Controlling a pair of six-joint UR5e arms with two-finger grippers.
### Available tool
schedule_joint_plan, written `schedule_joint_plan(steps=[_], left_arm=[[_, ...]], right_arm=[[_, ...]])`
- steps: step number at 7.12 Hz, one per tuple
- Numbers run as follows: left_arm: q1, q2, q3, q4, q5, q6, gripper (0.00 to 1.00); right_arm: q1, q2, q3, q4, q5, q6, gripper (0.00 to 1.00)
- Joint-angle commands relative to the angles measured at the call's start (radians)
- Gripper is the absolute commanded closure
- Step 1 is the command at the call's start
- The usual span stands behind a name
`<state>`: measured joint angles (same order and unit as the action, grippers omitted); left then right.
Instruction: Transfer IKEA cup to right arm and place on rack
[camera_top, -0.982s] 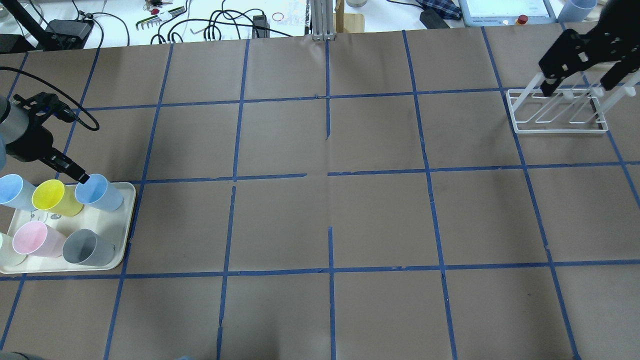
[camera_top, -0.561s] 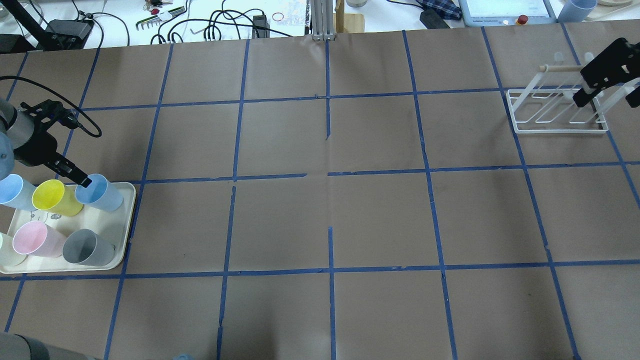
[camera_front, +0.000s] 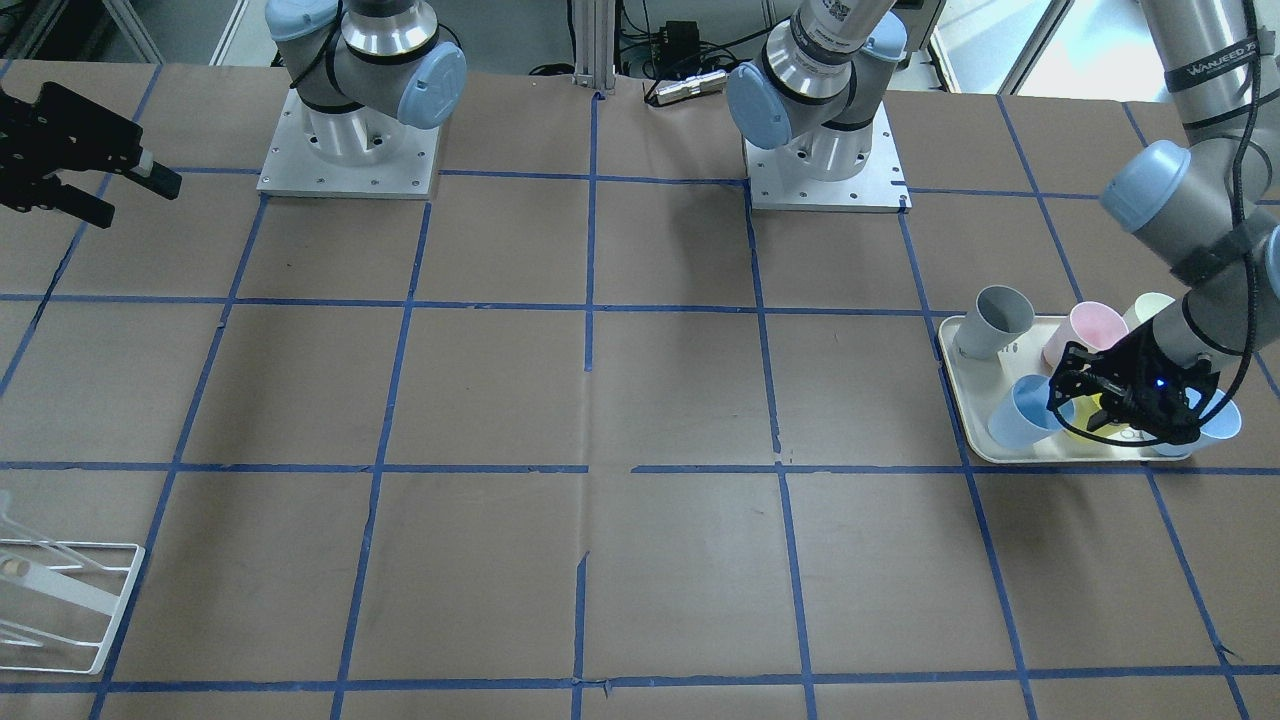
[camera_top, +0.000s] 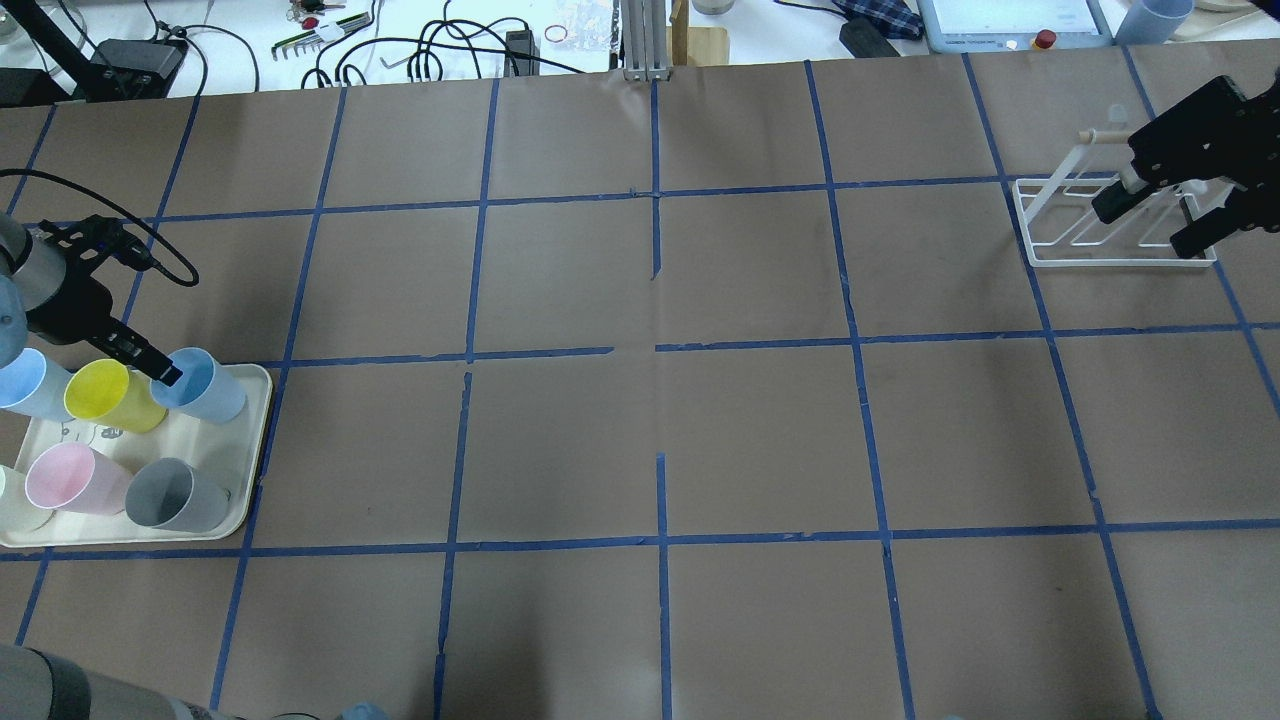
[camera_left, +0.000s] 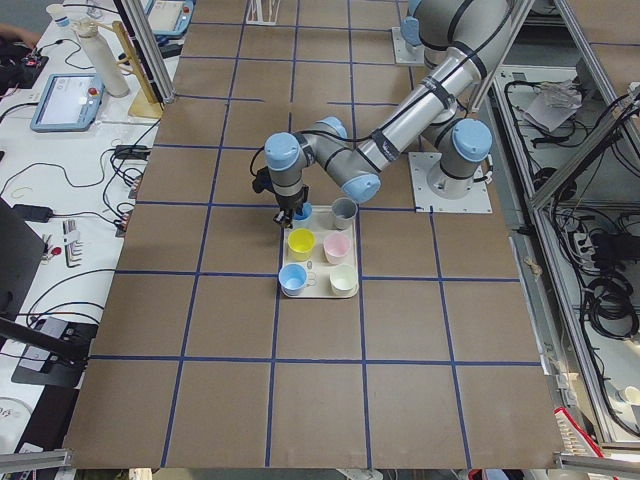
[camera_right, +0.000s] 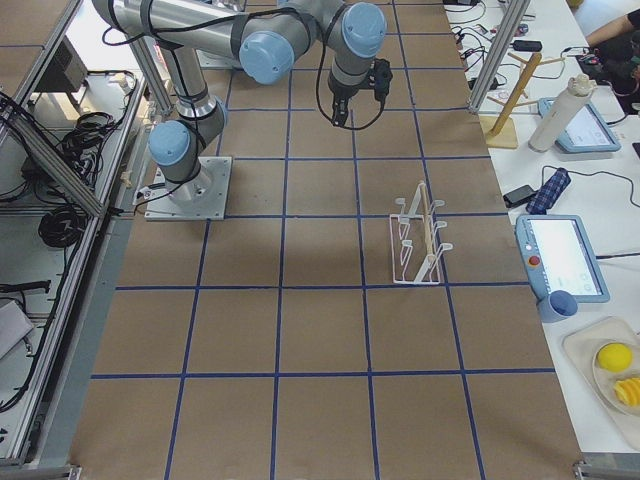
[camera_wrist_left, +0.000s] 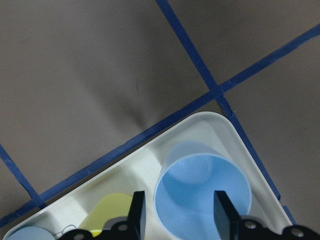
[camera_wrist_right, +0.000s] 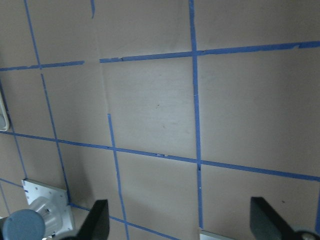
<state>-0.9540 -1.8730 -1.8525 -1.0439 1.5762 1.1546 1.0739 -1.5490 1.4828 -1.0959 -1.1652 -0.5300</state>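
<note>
Here, the left pincer (camera_wrist_left: 178, 215) is hanging open over a corner of the cream tray (camera_top: 262, 430), the corner farthest from the robot and nearest the middle of the surface (camera_top: 660, 420). Its two fingers (camera_wrist_left: 138, 212) are straddling one side wall of the IKEA cup (camera_wrist_left: 202, 192). One finger is sitting outside the rim and the other is dipping into the mouth. Whether either is touching the plastic I cannot tell.

The cup is standing upright in that tray corner, mouth up, just beside the yellow cup (camera_top: 100, 392). A second pale blue cup (camera_top: 22, 380) is standing past the yellow one, and a pink cup (camera_top: 62, 478) and a grey cup (camera_top: 170, 495) are filling the row nearer the robot.

The right pincer (camera_top: 1145, 228) is hovering high above the surface with its fingers spread wide and nothing between them. From overhead it is overlapping the white wire rack (camera_top: 1052, 185), but the side view is showing it well clear of the rack.
</note>
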Motion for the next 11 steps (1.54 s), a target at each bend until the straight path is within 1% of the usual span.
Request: schedule_joint_plan(steps=[1,2,4,5,6,7,8,9,10,11], left_arm=[[0.0,-0.003,-0.002,-0.008,-0.011,0.002,0.44],[0.0,-0.011,-0.002,-0.013,-0.011,0.0,0.53],[0.0,-0.02,-0.002,-0.015,-0.008,0.0,1.0],[0.0,-0.02,-0.001,-0.021,-0.008,0.0,1.0],[-0.002,-0.011,0.016,-0.06,-0.024,-0.009,1.0],[-0.011,0.015,0.053,-0.156,-0.072,-0.05,1.0],[-0.012,0.035,0.09,-0.254,-0.121,-0.138,1.0],[-0.02,0.061,0.113,-0.342,-0.134,-0.227,1.0],[-0.05,0.096,0.139,-0.432,-0.189,-0.31,1.0],[-0.08,0.133,0.177,-0.55,-0.235,-0.414,1.0]], right_arm=[[-0.002,0.021,0.001,0.167,0.137,0.002,0.0],[-0.002,0.039,0.001,0.262,0.222,0.002,0.0],[-0.002,0.076,-0.001,0.411,0.321,-0.001,0.0],[-0.002,0.089,-0.001,0.495,0.366,-0.005,0.0],[-0.002,0.099,-0.003,0.555,0.408,-0.01,0.0],[-0.002,0.113,-0.004,0.594,0.435,-0.018,0.0],[0.0,0.128,-0.004,0.62,0.461,-0.086,0.0],[0.0,0.147,-0.004,0.667,0.498,-0.15,0.0],[0.001,0.148,-0.006,0.676,0.53,-0.163,0.0],[0.011,0.148,-0.006,0.676,0.583,-0.179,0.0]])
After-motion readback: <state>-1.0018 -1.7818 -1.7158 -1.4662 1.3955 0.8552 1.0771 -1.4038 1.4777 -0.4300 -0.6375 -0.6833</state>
